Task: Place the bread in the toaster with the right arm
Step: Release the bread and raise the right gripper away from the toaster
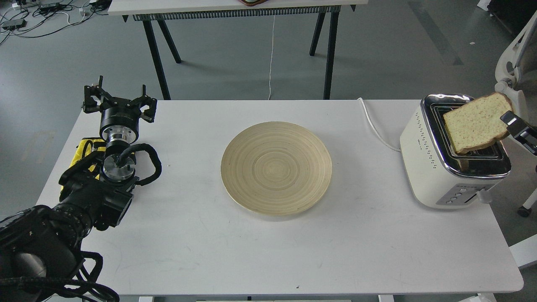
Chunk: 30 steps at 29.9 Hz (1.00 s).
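While your right jaws (509, 121) pinch the bread (477, 121) by its right edge, it leans over the toaster (436, 167), low corner at the slot. Tip it straight up, line it with the slot, then lower slowly. Your left jaws (119, 102) sit spread apart, far left of the toaster.

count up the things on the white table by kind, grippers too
toaster: 1, cream-white, at the table's right end
bread: 1 slice, tilted over the toaster's slots, held by the right gripper
wooden plate: 1, round, bare, mid-table
white cord: 1, running back from the toaster
grippers: 2, counting the left gripper, open at the table's left end
total: 6
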### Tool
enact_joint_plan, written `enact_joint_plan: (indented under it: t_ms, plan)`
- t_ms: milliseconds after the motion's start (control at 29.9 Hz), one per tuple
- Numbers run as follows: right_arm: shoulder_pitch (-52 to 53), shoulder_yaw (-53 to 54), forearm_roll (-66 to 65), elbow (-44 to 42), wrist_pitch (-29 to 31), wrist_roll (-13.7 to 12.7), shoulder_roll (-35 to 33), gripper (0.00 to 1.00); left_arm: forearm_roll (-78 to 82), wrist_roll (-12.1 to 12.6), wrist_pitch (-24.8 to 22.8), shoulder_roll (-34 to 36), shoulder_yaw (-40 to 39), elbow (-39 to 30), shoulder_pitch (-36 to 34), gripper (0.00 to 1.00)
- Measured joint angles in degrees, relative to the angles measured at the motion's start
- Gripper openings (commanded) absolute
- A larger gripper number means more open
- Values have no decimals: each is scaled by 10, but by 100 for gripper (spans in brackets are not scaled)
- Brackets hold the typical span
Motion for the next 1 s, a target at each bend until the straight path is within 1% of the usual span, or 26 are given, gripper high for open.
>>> enact_joint_plan:
  t_ms: [67, 100, 167, 201, 234, 301, 334, 368, 401, 602, 735, 869, 1003]
  plan:
    - [0, 2, 0, -4, 0, -1, 10, 25, 0, 0, 0, 0, 0, 0, 0, 100]
    - [0, 3, 1, -8, 0, -1, 15, 28, 0, 0, 0, 0, 0, 0, 0, 100]
    - [0, 3, 5, -17, 0, -1, 25, 36, 0, 0, 0, 0, 0, 0, 0, 100]
    - [0, 3, 6, -21, 0, -1, 31, 42, 0, 0, 0, 0, 0, 0, 0, 100]
    - [0, 4, 9, -26, 0, -1, 38, 52, 0, 0, 0, 0, 0, 0, -1, 100]
    - [0, 5, 15, -34, 0, -2, 48, 69, 0, 0, 0, 0, 0, 0, -1, 100]
    - [0, 6, 19, -36, 0, -2, 51, 81, 0, 0, 0, 0, 0, 0, -1, 100]
    - [0, 6, 21, -37, 0, -2, 53, 95, 0, 0, 0, 0, 0, 0, -1, 100]
    - [0, 7, 23, -37, 0, -1, 54, 98, 0, 0, 0, 0, 0, 0, -1, 100]
    - [6, 27, 25, -30, 0, -1, 55, 98, 0, 0, 0, 0, 0, 0, -1, 100]
    - [8, 80, 45, -9, 0, -12, 61, 98, 0, 0, 0, 0, 0, 0, -1, 100]
    - [8, 163, 130, 17, 0, -23, 78, 98, 0, 0, 0, 0, 0, 0, -1, 100]
    - [7, 235, 216, 17, 12, -24, 121, 98, 0, 0, 0, 0, 0, 0, -1, 100]
